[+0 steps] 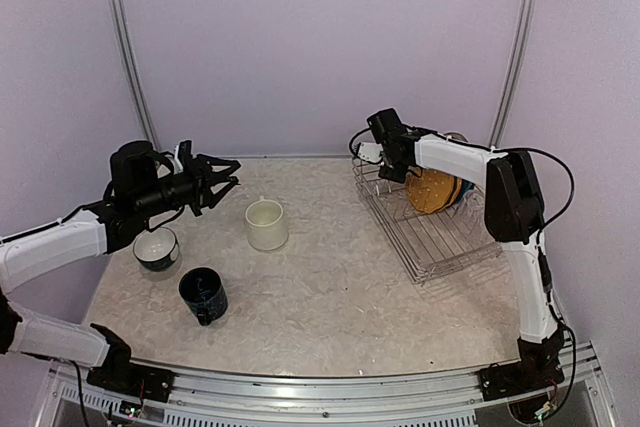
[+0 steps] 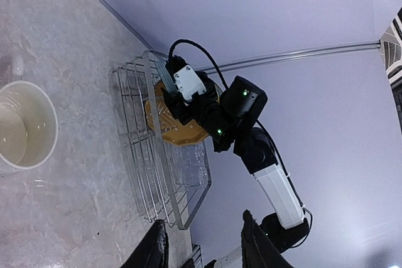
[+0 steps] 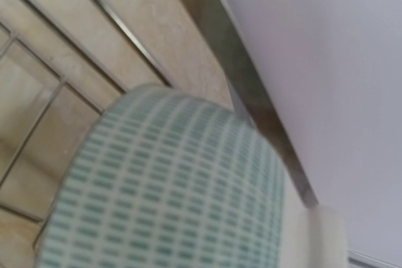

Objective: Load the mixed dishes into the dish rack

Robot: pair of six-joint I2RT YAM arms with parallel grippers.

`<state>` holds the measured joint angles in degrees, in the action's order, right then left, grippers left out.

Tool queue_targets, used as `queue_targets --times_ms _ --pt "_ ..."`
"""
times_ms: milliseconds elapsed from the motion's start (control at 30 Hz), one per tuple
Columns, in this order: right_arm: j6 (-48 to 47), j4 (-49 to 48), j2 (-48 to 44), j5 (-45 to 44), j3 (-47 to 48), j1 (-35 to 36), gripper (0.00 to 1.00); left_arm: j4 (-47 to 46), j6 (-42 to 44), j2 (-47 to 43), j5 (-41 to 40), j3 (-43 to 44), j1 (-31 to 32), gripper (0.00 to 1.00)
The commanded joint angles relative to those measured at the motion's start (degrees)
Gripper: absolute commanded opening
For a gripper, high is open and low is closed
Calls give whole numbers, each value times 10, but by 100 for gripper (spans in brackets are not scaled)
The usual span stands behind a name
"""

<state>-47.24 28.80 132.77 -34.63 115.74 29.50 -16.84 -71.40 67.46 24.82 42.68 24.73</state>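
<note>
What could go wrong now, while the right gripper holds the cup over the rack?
1. The patterned cup in the right gripper hangs near the far corner of the rack. If released there, it may catch the rim wire and tip onto the table.
2. The yellow plate stands close beside that gripper, so a sideways move might knock it over.

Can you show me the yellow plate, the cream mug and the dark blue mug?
yellow plate [image 1: 431,193], top view, on its face.
cream mug [image 1: 267,231], top view, on its side wall.
dark blue mug [image 1: 201,290], top view, on its inside bottom.
</note>
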Motion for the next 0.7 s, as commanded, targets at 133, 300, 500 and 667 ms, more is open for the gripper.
queue_targets --times_ms 133,300,500,667 --pt "-22 -11 6 -6 -15 15 38 42 22 -31 -9 -20 -22 37" --pt "-29 -7 -6 -13 -26 19 41 44 21 -36 -10 -24 -26 37" --pt "-35 -20 -35 -31 -56 22 43 40 20 -33 -6 -25 -27 37" --pt "-42 -43 -56 -40 -79 23 42 29 14 -25 -1 -27 -27 37"
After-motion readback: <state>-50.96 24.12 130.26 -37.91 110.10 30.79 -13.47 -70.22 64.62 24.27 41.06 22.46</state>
